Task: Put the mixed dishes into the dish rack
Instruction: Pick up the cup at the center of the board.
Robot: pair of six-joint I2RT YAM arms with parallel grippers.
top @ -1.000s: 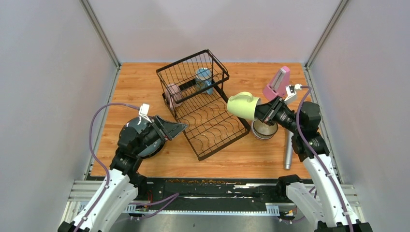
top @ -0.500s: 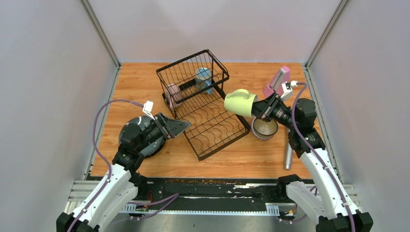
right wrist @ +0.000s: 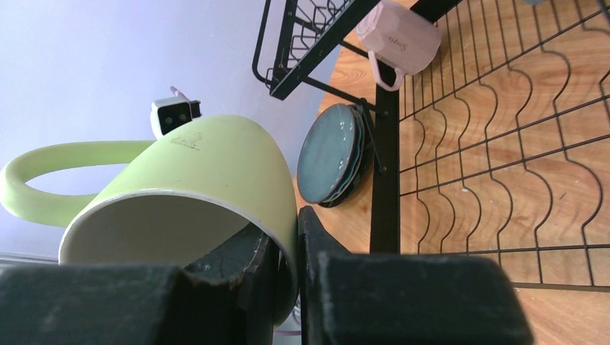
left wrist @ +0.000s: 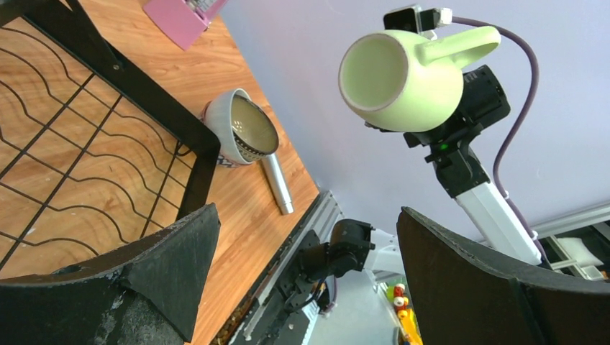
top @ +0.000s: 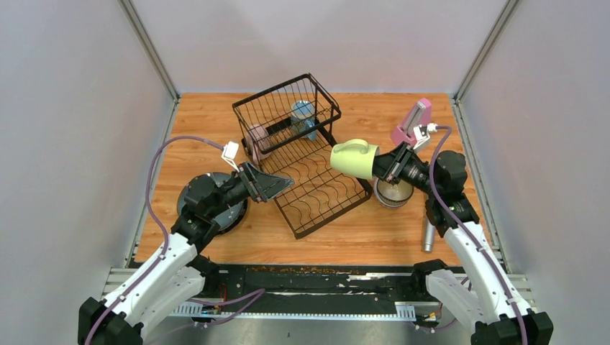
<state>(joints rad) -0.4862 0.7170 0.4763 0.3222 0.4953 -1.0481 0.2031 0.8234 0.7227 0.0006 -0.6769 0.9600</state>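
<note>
The big black dish rack (top: pixel 279 205) sits mid-table with its tall basket toward the far edge, and it hasn't budged. Everything that moved, moved around it. Over by the left edge, the stack of dark plates (right wrist: pixel 331 154) lies flat on the wood just beside the rack, more exposed now that the left arm has stretched away from it. The left gripper (left wrist: pixel 306 215) has slid in over the left rim of the low tray, spread wide with nothing in it. Across the way, the green mug (top: pixel 354 159) has drifted left over the last second. It is now on its side in the air at the right edge of the tray, base facing the left arm, handle up. The right gripper (right wrist: pixel 288 237) is clenched on the mug's rim, one finger inside and one outside. So this mug looks close to delivery, either straight into the rack or perhaps across to that waiting left gripper. Which one it will be, I can't call. The patterned bowl (top: pixel 393 192) waits on the table toward the right edge, just beside the rack's near right corner. The pink mug (top: pixel 257 138) and blue mug (top: pixel 303 115) are already on the low tray, under the basket.
</note>
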